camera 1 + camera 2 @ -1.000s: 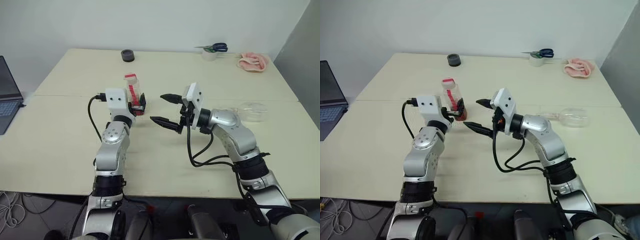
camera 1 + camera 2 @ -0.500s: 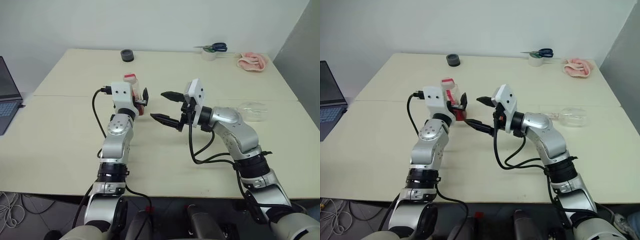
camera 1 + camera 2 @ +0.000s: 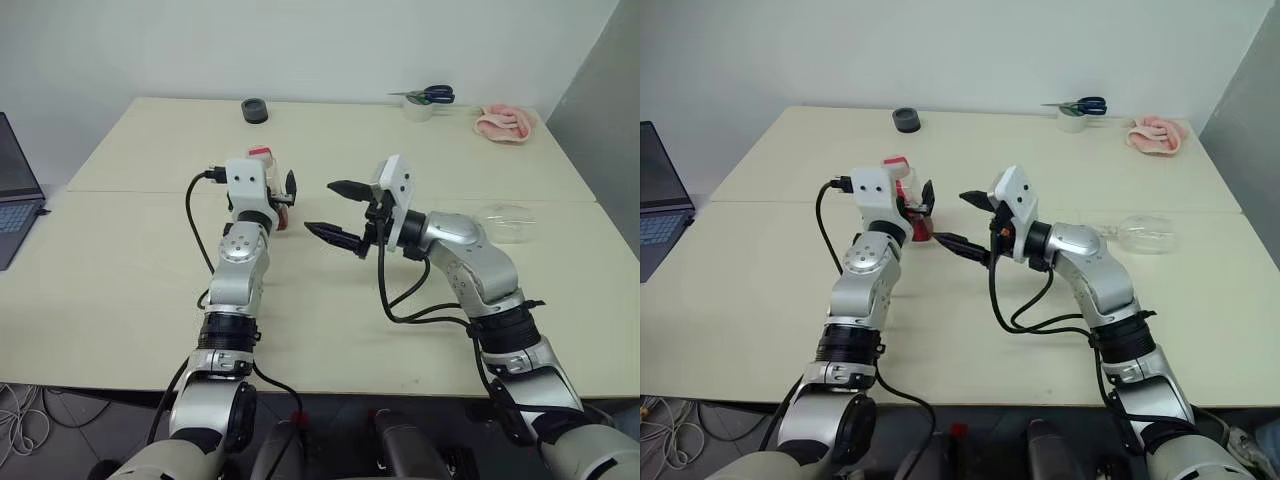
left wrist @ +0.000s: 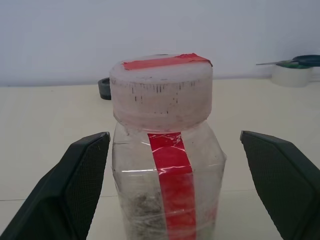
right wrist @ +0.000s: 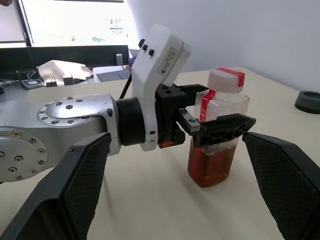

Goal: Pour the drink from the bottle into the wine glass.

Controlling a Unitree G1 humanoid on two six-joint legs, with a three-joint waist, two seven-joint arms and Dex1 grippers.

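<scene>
The bottle (image 4: 167, 150) stands upright on the table, clear with a red strip and a pale cap. The amber drink (image 5: 210, 167) fills its lower part. My left gripper (image 4: 173, 134) is open, with one finger on each side of the bottle's shoulder and a gap on both sides. In the head views the left wrist hides most of the bottle (image 3: 906, 192). My right gripper (image 3: 320, 207) is open and empty, a little to the right of the bottle and pointing at it. The wine glass (image 3: 505, 222) lies on its side at the right of the table.
A black tape roll (image 3: 255, 110) sits at the far edge. At the far right lie a white tape roll (image 3: 420, 108), scissors (image 3: 432, 95) and a pink cloth (image 3: 505, 122). A laptop (image 3: 15, 190) is at the left edge.
My left arm has stretched forward, so its open fingers now reach further around the bottle and the wrist covers more of it. The right gripper has hardly moved.
</scene>
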